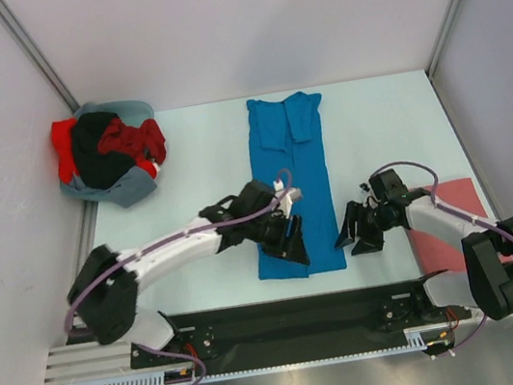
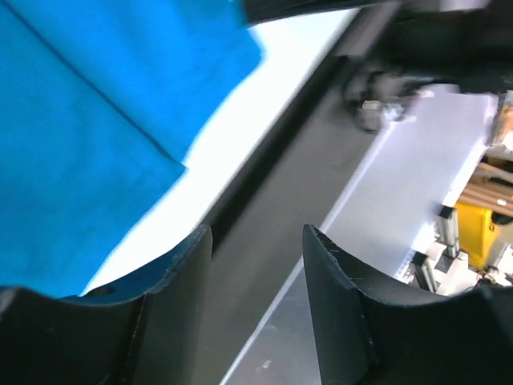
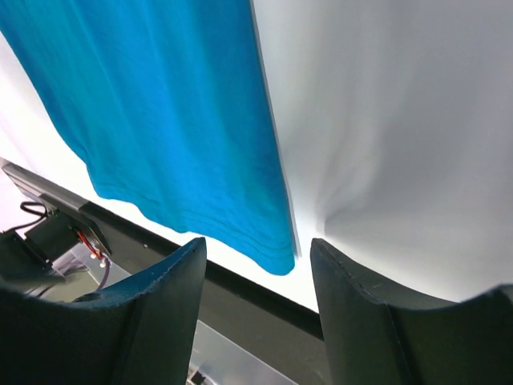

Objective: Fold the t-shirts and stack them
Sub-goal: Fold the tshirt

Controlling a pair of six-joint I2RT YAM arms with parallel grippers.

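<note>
blue t-shirt (image 1: 292, 182): long folded strip, frame centre | my left claw (image 1: 288, 236) and right claw (image 1: 359, 235): both open, empty, by its lower hem | cloth soft, light, probably sags | I'd pinch both lower corners

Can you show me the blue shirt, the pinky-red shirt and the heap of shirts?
blue shirt (image 1: 294, 152), top view, middle of the flat folded strip.
pinky-red shirt (image 1: 434, 250), top view, its near, uncovered part.
heap of shirts (image 1: 100, 159), top view, the black one in its middle.
</note>
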